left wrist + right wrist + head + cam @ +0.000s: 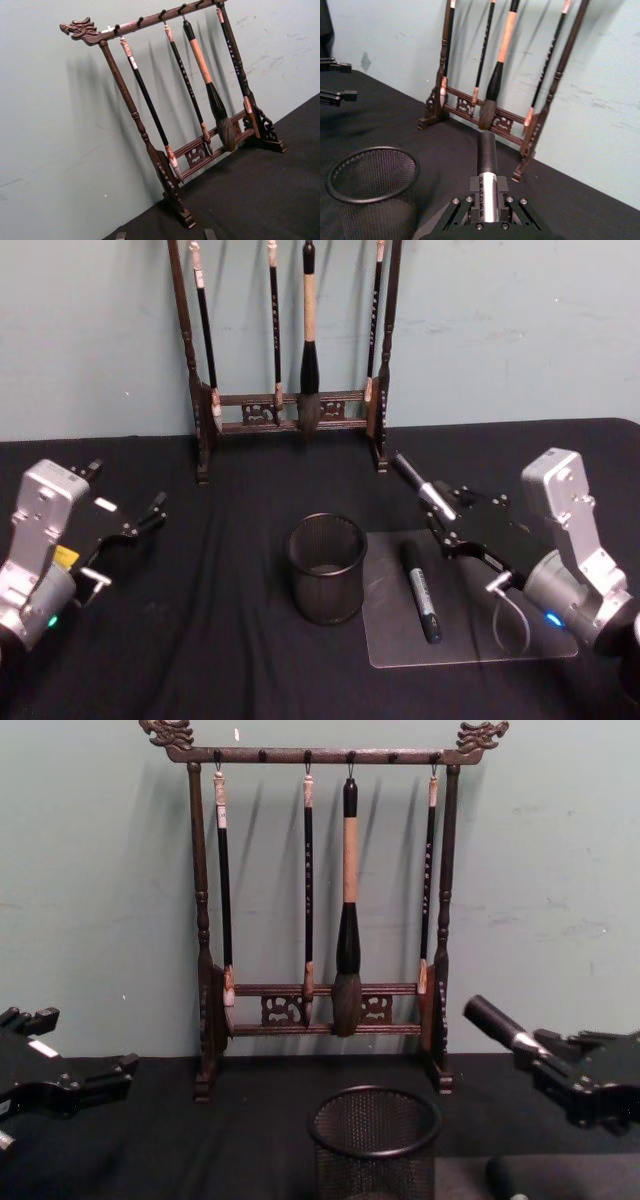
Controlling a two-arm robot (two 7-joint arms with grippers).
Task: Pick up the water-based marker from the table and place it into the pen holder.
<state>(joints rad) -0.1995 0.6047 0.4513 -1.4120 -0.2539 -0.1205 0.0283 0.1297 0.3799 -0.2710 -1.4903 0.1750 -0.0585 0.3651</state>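
Observation:
My right gripper [447,523] is shut on a water-based marker [418,483] with a black cap and silver barrel, held in the air and angled up toward the back. It hangs to the right of the pen holder [327,568], a round black mesh cup standing empty at the table's middle. The right wrist view has the marker [486,167] clamped in the gripper [487,212], with the pen holder [372,192] lower and to one side. From the chest, the marker [497,1023] is higher than the holder's rim [375,1125]. My left gripper [125,498] rests open at the far left.
A second black marker [420,592] lies on a clear mat [470,640] just right of the holder. A tall dark wooden brush rack [290,410] with several hanging brushes stands at the back against the wall. Black cloth covers the table.

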